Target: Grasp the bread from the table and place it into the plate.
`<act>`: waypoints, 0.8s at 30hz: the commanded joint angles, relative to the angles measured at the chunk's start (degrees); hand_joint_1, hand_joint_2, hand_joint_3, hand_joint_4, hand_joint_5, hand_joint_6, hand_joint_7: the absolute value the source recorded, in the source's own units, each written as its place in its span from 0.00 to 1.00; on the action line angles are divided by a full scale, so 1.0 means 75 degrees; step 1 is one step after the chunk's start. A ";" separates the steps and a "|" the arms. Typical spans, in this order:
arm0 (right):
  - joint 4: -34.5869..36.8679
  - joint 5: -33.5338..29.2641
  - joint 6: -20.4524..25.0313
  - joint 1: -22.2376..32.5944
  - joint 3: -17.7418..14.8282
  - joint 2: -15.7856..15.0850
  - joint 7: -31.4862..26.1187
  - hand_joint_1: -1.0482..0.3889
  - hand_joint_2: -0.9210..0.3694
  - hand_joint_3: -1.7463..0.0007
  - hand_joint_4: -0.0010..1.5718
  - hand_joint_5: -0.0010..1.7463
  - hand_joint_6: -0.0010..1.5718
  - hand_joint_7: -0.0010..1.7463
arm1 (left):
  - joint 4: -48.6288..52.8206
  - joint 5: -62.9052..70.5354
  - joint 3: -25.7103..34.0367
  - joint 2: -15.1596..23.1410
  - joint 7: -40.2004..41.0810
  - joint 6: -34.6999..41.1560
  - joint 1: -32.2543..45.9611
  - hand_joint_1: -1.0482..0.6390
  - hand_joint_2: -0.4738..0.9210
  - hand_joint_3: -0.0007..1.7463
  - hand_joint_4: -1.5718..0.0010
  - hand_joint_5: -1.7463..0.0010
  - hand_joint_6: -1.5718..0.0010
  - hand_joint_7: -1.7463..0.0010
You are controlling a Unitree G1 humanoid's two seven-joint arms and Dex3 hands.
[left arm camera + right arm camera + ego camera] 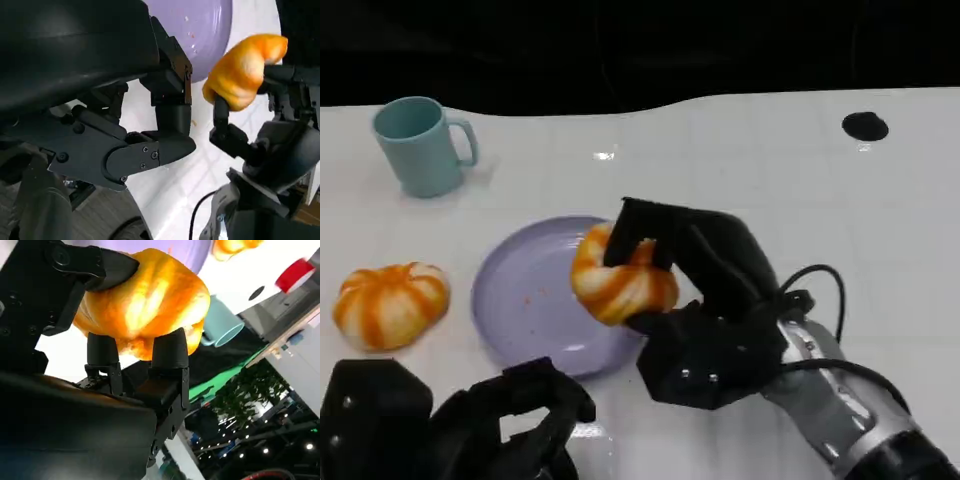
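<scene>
Bread: an orange-and-white striped bun [620, 280], held in the right hand [705, 300] over the right rim of the plate [520, 300]; whether it touches the plate cannot be told.
Plate: lilac, round, flat on the surface, with a few crumbs in its bare middle; open room over its left half.
Second bun: a like striped bun [390, 303] lies on the surface left of the plate, well apart from it.
Mug: a pale blue mug [420, 145] stands upright near the far left, behind the plate.
Surface: white [770, 170], glossy, with a small black round spot [865, 126] far right; its far edge meets darkness.
Right fingers: black fingers [170, 347] close around the bread from above and below.
Left hand: low at the near left [470, 425], fingers [150, 152] curled in, holding nothing, near the plate's front rim.
</scene>
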 commanded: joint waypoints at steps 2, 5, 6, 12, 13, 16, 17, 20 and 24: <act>0.0844 0.0125 -0.0045 -0.0573 0.0033 0.0315 -0.0102 0.66 0.46 0.20 0.59 1.00 0.45 0.97 | -0.0149 0.0015 0.0003 0.0054 0.0003 -0.0066 0.0113 0.37 0.93 0.40 0.56 0.00 0.59 0.16; 0.1213 0.0248 0.0118 -0.0803 0.0020 0.0501 0.0120 0.66 0.40 0.31 0.50 1.00 0.49 0.69 | -0.0165 0.0024 -0.0019 0.0051 0.0012 -0.0075 0.0115 0.38 0.93 0.40 0.56 0.00 0.59 0.16; 0.1318 0.0236 0.0196 -0.0892 0.0050 0.0532 0.0212 0.64 0.33 0.43 0.46 0.81 0.49 0.51 | -0.0191 0.0036 -0.0031 0.0049 0.0045 -0.0037 0.0110 0.38 0.93 0.40 0.56 0.00 0.59 0.16; 0.1234 0.0033 0.0708 -0.1143 0.0441 0.0346 0.1231 0.43 0.03 0.85 0.15 0.25 0.30 0.02 | -0.0303 0.0036 -0.0072 0.0026 0.0114 -0.0002 0.0159 0.38 0.93 0.40 0.56 0.00 0.59 0.16; 0.1172 0.0023 0.0766 -0.1150 0.0489 0.0301 0.1401 0.39 0.01 0.85 0.11 0.22 0.26 0.01 | -0.0299 0.0027 -0.0073 0.0022 0.0103 -0.0019 0.0169 0.38 0.93 0.40 0.56 0.00 0.59 0.16; 0.0893 -0.0039 0.1147 -0.1157 0.0652 0.0178 0.2056 0.28 0.00 0.82 0.02 0.14 0.15 0.00 | -0.0362 0.0009 -0.0073 0.0023 0.0117 0.0020 0.0191 0.37 0.92 0.41 0.56 0.00 0.59 0.16; 0.0766 -0.0050 0.1259 -0.1126 0.0675 0.0144 0.2215 0.26 0.00 0.81 0.01 0.12 0.13 0.00 | -0.0390 0.0004 -0.0071 0.0030 0.0122 0.0038 0.0196 0.37 0.92 0.41 0.56 0.00 0.59 0.16; 0.0303 -0.0065 0.1572 -0.0978 0.0723 0.0015 0.2586 0.21 0.00 0.79 0.00 0.08 0.10 0.00 | -0.0402 0.0040 -0.0078 0.0069 0.0107 0.0008 0.0202 0.37 0.92 0.41 0.56 0.00 0.59 0.16; -0.0462 -0.0058 0.1892 -0.0732 0.0798 -0.0261 0.3083 0.18 0.00 0.79 0.00 0.05 0.08 0.00 | -0.0388 0.0005 -0.0058 0.0060 0.0122 0.0080 0.0170 0.37 0.92 0.41 0.56 0.00 0.59 0.16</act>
